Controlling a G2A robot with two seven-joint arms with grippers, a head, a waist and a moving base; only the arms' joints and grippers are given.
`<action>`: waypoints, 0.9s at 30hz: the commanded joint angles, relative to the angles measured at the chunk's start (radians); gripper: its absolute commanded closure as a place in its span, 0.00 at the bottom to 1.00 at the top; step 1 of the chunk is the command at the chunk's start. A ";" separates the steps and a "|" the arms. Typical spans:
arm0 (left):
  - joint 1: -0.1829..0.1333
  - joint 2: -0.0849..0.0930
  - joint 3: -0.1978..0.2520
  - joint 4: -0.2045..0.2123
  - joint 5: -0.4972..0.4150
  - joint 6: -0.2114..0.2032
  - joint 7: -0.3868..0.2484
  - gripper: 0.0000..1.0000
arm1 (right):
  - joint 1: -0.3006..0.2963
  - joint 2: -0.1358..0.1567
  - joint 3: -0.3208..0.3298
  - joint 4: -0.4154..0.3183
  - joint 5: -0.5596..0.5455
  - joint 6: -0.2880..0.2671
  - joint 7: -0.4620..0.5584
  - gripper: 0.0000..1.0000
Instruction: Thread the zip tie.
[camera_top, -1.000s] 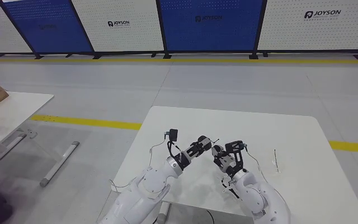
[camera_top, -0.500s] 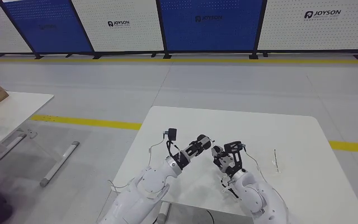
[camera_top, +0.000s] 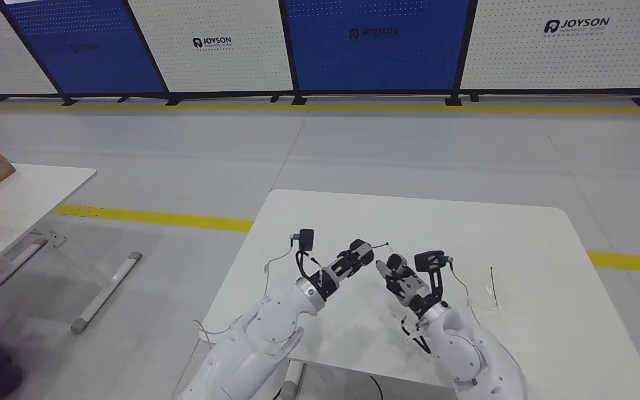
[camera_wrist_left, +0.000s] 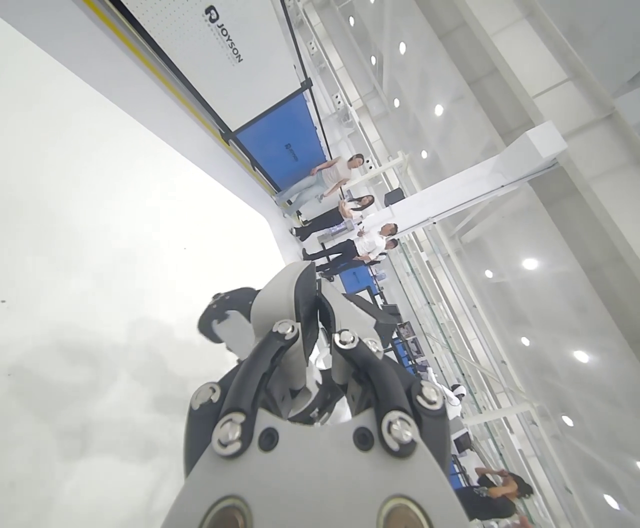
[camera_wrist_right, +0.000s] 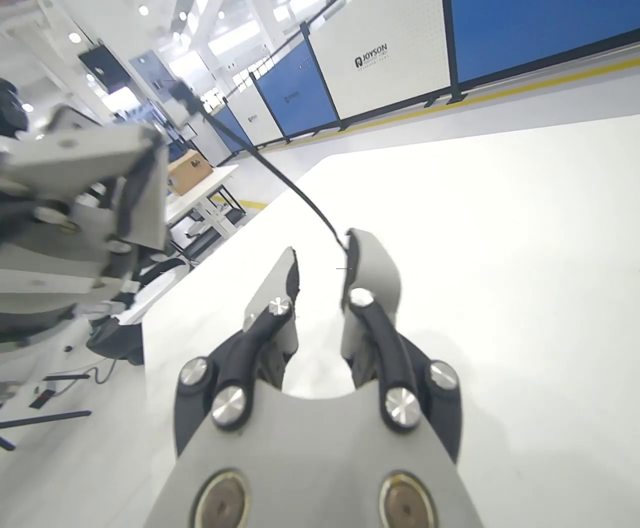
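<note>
Behind, logo-printed panels (camera_top: 210, 45); zip tie (camera_wrist_right: 300, 195) aloft.

Industrial hall: partition panels (camera_top: 380, 45), floor tape (camera_top: 150, 215)

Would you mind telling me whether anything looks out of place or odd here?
One thing: the black zip tie bows, and its end rests against one finger of the open right end effector, not between the two. A dark strip lies loose on the table.
</note>
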 joint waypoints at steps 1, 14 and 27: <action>0.001 0.001 -0.005 0.007 0.002 0.004 0.002 1.00 | -0.023 0.007 0.034 -0.032 0.066 -0.012 0.001 0.00; 0.046 0.012 -0.094 0.035 -0.036 -0.003 0.026 1.00 | -0.189 0.083 0.250 -0.223 0.472 -0.012 0.003 0.00; 0.050 0.013 -0.103 0.040 -0.047 0.012 0.018 1.00 | -0.207 0.095 0.269 -0.223 0.425 -0.012 -0.014 0.00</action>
